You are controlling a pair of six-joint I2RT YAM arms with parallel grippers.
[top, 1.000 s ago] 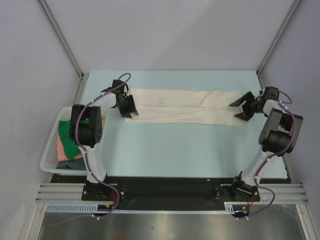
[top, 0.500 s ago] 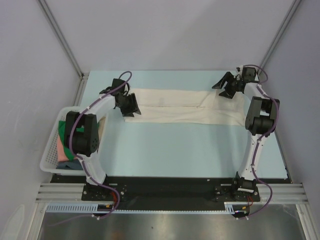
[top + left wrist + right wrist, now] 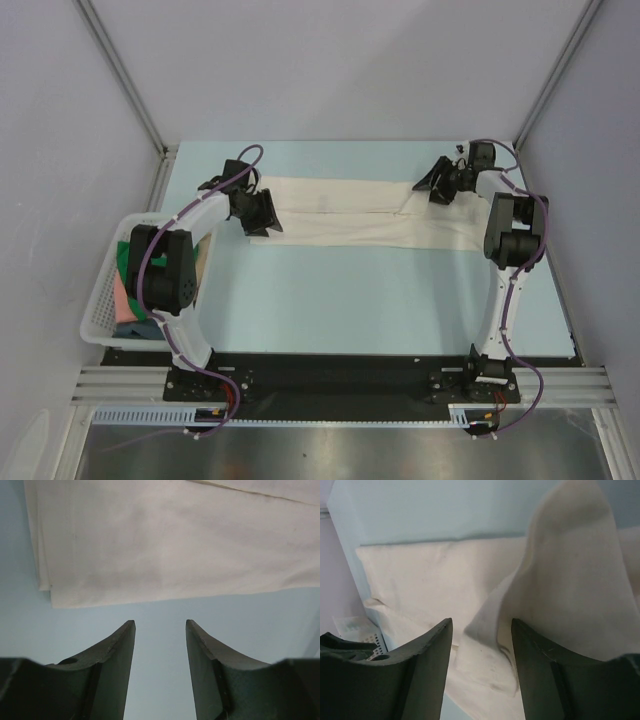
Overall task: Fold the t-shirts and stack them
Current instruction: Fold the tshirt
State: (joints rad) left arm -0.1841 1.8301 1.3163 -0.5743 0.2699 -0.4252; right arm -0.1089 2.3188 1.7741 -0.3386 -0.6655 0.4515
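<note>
One cream t-shirt point(image 3: 350, 215) lies partly folded in a long strip — three coloured t-shirts point(image 3: 135, 268) are heaped in one basket point(image 3: 97, 305). Left gripper point(image 3: 160, 623) and right gripper point(image 3: 481, 620) are held agape, nothing clamped.

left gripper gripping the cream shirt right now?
No, the left wrist view shows the left gripper open over bare table, with the cream t-shirt edge ahead of its fingertips, not between them.
</note>
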